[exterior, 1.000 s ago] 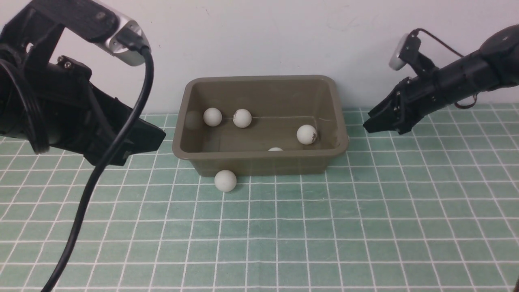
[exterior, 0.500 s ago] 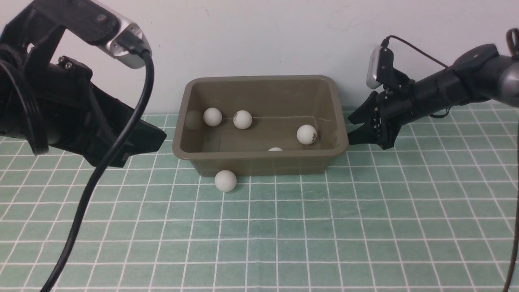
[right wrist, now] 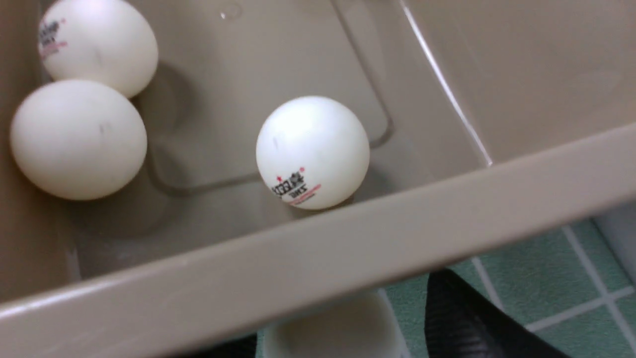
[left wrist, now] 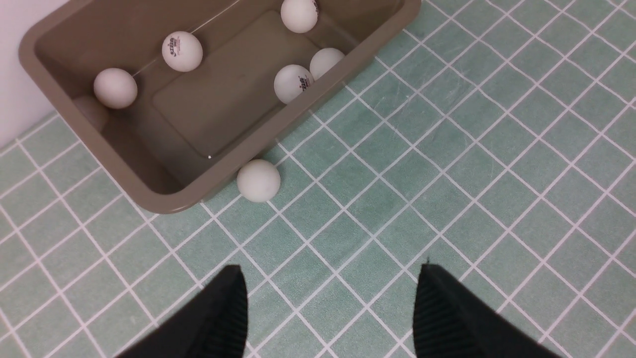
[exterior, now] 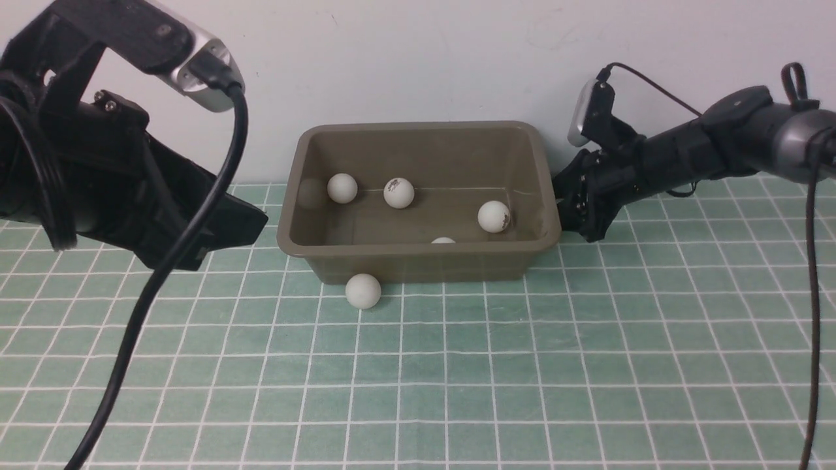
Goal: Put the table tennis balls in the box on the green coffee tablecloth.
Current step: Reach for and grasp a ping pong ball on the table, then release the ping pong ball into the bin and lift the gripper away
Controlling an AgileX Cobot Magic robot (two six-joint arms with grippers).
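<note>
Since the earlier frame the right gripper (exterior: 573,212) has advanced to the right end of the box (exterior: 418,261), and one logo ball (exterior: 398,193) inside has rolled slightly. Whether a finger touches the wall cannot be told. The jaws stand apart, straddling a pale round object (right wrist: 328,328), probably a ball, on the cloth (exterior: 457,365) just under the rim. The left gripper (left wrist: 330,271) hangs open and empty, left of the box.

Risk: a finger nudging the wall could shift the box and set the front ball (exterior: 362,290), which rests against it, rolling. An off-centre closure could squirt the straddled object away.

Count: one box, five balls inside, one outside in front, perhaps a seventh.
</note>
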